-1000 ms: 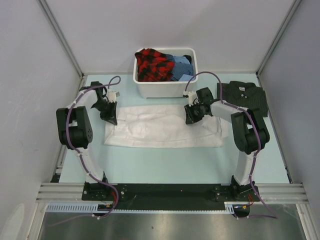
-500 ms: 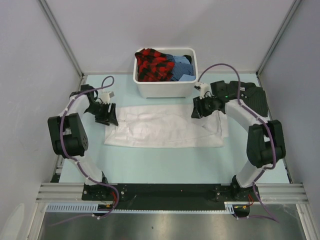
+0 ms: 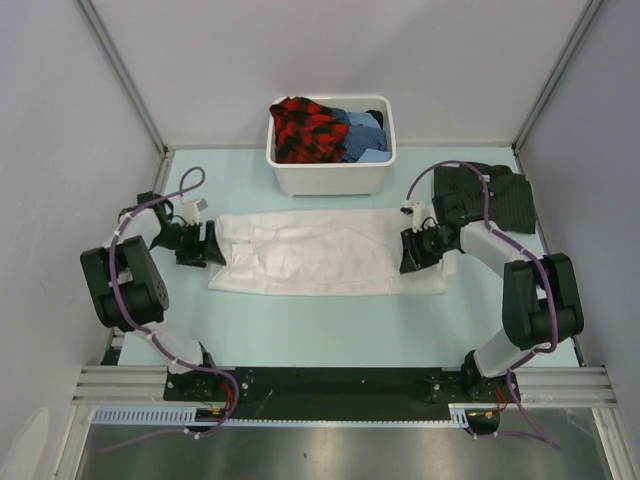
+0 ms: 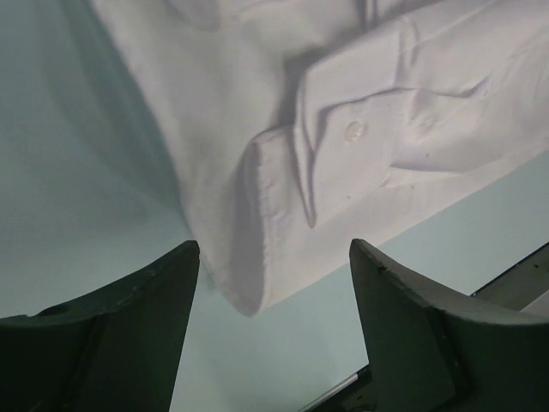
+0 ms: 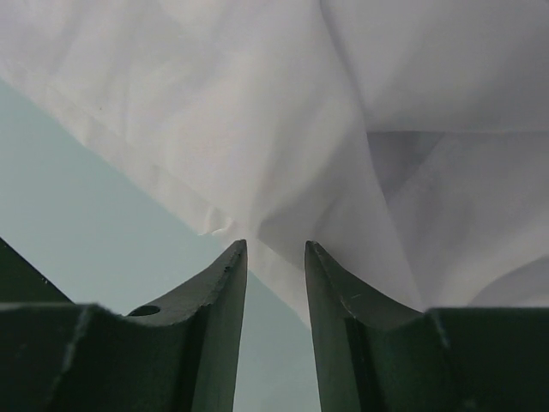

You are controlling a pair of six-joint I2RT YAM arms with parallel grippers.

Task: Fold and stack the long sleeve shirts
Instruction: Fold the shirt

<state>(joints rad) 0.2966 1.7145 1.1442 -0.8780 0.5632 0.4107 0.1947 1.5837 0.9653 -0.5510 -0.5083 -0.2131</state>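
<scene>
Bright, even overhead light; soft shadows; sharp focus.

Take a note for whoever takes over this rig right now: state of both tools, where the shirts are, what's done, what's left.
Left tool: open, empty, at the left end of the white shirt, next to its buttoned cuff.
Right tool: jaws nearly together at that shirt's right edge; I cannot tell whether it pinches cloth.
Dark striped shirt: far right of the table, looks folded.
Done: the white shirt lies flat as a long band mid-table.
Left: fold the white shirt shorter, then stack the two shirts.
</scene>
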